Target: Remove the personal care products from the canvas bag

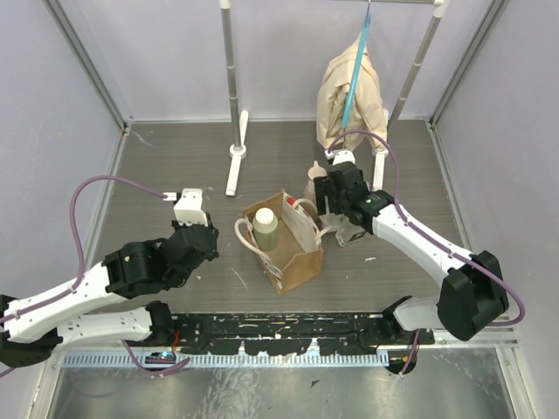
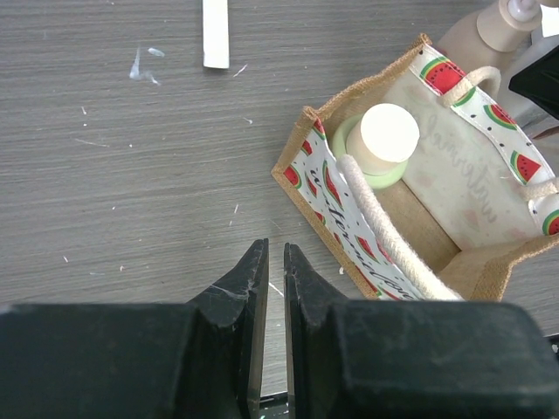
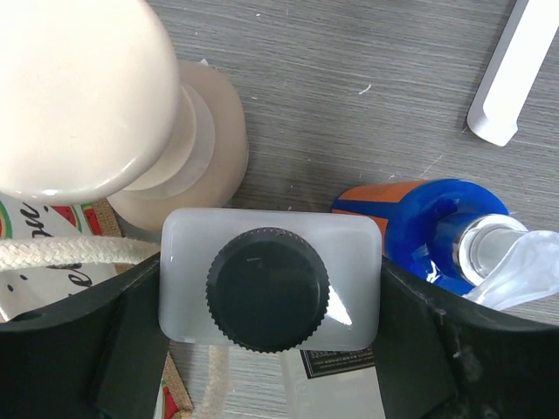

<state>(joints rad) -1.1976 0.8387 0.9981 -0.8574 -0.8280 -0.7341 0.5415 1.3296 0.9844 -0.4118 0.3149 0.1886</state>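
Note:
The canvas bag (image 1: 297,257) stands open mid-table, its watermelon-print lining (image 2: 319,183) showing. Inside it a cream-capped bottle (image 1: 266,229) (image 2: 389,131) stands upright. My right gripper (image 1: 342,205) (image 3: 271,288) is just right of the bag, shut on the white bottle with the dark grey cap (image 3: 188,253). Beside it stand the beige pump-top bottle (image 3: 79,96) (image 1: 314,179) and the blue bottle with the orange band (image 3: 419,218), both outside the bag. My left gripper (image 1: 210,249) (image 2: 275,253) hovers left of the bag, its jaws almost together with nothing between them.
A beige cloth on a blue hanger (image 1: 349,96) hangs from a white rack at the back, whose feet (image 1: 236,161) (image 3: 515,70) lie on the table. Enclosure walls ring the table. A black rail (image 1: 279,327) runs along the near edge.

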